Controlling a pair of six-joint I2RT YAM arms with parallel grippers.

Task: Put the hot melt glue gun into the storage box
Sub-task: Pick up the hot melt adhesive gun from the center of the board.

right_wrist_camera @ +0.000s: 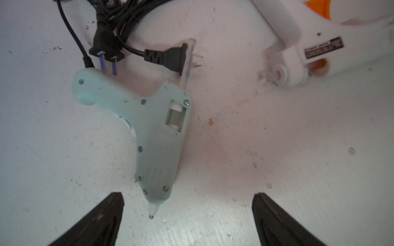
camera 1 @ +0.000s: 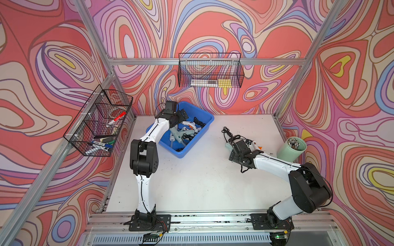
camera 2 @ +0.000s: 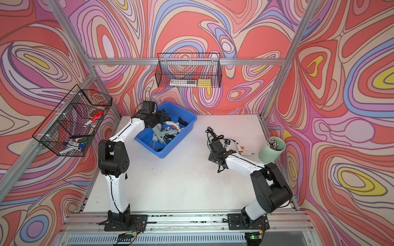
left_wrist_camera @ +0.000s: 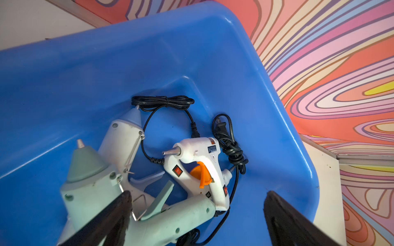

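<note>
label [left_wrist_camera: 212, 148] on white glue gun [left_wrist_camera: 189, 152], blurred, unreadable

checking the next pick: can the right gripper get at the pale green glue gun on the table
Likely yes: the right gripper is open close above the pale green glue gun, and nothing covers the gun's body.

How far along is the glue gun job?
Done: four glue guns lie in the storage box. In hand: nothing; the left gripper is open over the box, the right gripper open above the mint glue gun on the table. Left: that gun and the white glue gun beside it.
</note>
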